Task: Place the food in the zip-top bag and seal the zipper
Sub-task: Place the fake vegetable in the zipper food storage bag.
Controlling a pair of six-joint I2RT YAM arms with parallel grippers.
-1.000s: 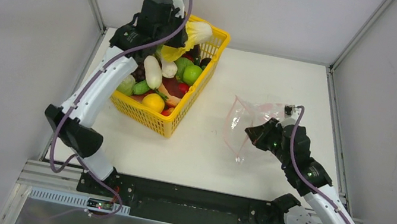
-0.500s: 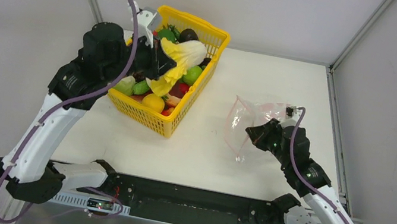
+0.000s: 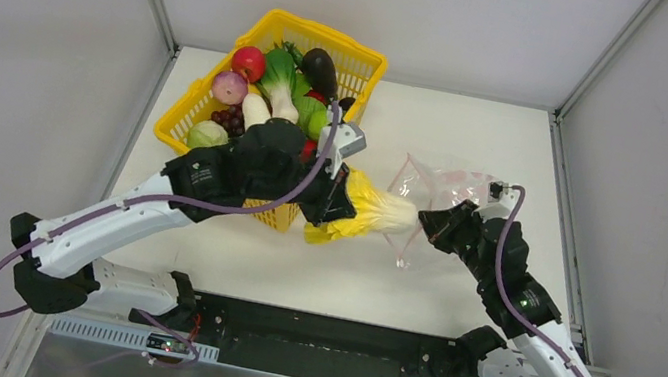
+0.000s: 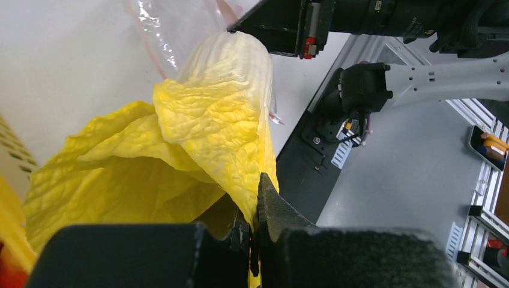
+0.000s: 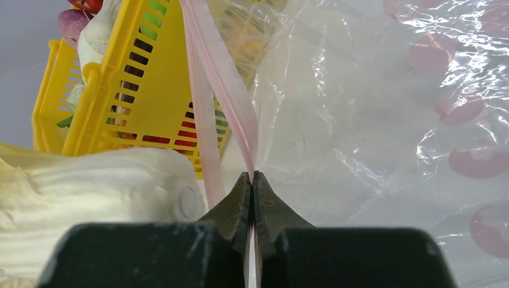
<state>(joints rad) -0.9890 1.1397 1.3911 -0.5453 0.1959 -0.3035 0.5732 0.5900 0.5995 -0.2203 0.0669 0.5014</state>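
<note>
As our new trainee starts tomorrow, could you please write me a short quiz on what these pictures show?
1. True or false: the left gripper is shut on the yellow cabbage.
2. What do the fingers of the right gripper pinch? A) a spoon B) the pink zipper strip of the zip-top bag C) a towel
3. Fill in: the red apple lies in the yellow ____.
Key: 1 true; 2 B; 3 basket.
</note>
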